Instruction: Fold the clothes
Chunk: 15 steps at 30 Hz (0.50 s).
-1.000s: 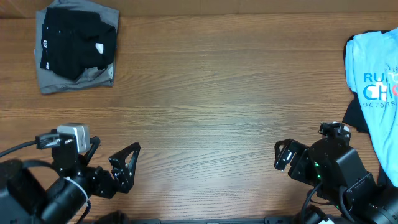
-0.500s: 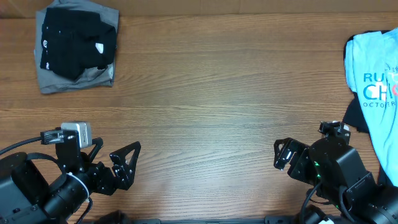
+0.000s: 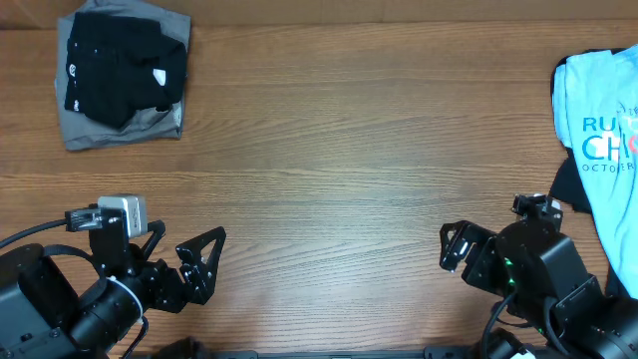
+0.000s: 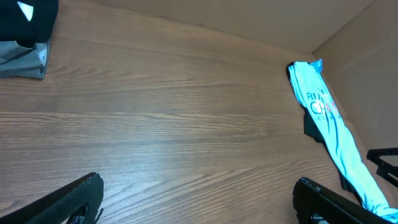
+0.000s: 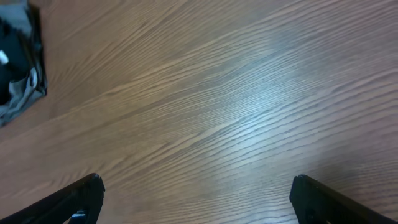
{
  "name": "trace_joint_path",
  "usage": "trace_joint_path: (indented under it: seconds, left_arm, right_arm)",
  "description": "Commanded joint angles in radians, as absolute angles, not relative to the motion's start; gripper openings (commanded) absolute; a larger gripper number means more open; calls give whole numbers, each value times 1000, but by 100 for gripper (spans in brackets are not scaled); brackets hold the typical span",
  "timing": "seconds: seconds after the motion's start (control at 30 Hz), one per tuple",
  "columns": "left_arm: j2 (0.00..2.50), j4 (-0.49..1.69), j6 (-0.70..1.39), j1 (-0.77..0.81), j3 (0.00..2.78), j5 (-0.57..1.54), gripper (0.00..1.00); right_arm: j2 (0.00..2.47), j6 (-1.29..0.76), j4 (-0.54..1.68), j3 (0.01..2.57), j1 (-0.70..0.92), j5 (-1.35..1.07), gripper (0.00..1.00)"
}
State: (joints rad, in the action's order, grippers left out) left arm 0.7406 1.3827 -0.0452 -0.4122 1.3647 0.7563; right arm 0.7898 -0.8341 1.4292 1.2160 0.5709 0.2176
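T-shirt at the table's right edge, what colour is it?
The T-shirt is light blue with lettering; clearest in the overhead view.

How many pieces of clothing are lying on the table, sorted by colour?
Black: 2, the folded black garment and a dark piece showing beside the blue shirt, which looks black
Gray: 1, the gray garment under the folded black one
Light blue: 1, the light blue T-shirt
Total: 4
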Motion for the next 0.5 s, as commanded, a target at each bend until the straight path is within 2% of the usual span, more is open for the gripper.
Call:
trace_joint_path:
  seconds: [0.0, 0.2, 0.33, 0.47]
  left_arm:
    - [738, 1380, -56, -405, 1359, 774, 100]
    - [738, 1380, -56, -405, 1359, 774, 100]
    - [738, 1380, -56, -405, 1359, 774, 100]
    - [738, 1380, -56, -405, 1359, 774, 100]
  right_arm:
    - [770, -838, 1425, 1212, 498, 260, 100]
    - [632, -822, 1281, 1107, 292, 234, 100]
    - [492, -663, 1100, 928, 178, 120, 100]
    - [353, -517, 826, 694, 110, 41, 100]
